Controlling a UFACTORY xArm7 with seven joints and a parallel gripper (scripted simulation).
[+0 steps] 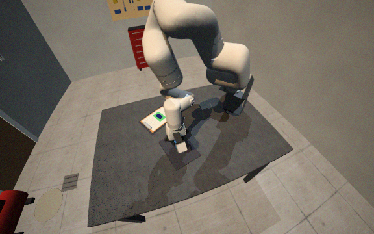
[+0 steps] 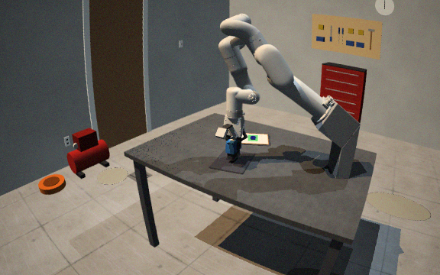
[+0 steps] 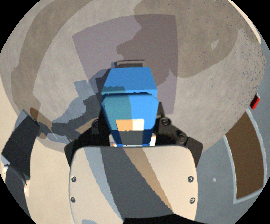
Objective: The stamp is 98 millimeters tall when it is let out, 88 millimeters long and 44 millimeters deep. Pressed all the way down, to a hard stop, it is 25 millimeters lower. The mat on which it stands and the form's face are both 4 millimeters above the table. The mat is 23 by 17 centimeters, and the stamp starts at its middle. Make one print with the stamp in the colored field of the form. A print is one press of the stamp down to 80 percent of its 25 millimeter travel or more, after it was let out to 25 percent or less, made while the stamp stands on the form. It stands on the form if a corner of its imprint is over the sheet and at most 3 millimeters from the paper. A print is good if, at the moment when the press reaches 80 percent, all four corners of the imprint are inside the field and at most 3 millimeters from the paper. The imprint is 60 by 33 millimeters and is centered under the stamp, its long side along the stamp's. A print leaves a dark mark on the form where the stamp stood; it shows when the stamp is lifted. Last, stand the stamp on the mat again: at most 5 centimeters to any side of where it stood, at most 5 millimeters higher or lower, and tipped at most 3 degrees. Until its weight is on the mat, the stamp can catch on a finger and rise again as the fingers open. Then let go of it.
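Observation:
My gripper (image 1: 177,140) (image 2: 232,150) (image 3: 131,101) points straight down and is shut on the blue stamp (image 2: 231,146) (image 3: 129,92). The stamp is upright over the middle of the dark mat (image 1: 184,158) (image 2: 220,164) (image 3: 93,50). Its dark foot is at the mat or just above it; I cannot tell if it touches. In the top view the wrist hides most of the stamp. The form (image 1: 149,123) (image 2: 263,140) lies beyond the mat. Its green field (image 1: 155,114) (image 2: 249,138) bears a dark blue mark (image 1: 159,116) (image 2: 253,137).
The grey table (image 1: 125,169) (image 2: 289,191) carries the arm's base (image 1: 236,101) (image 2: 340,147) at its far right. A red cabinet (image 2: 343,89) stands by the wall, and a red compressor (image 2: 87,150) sits on the floor to the left.

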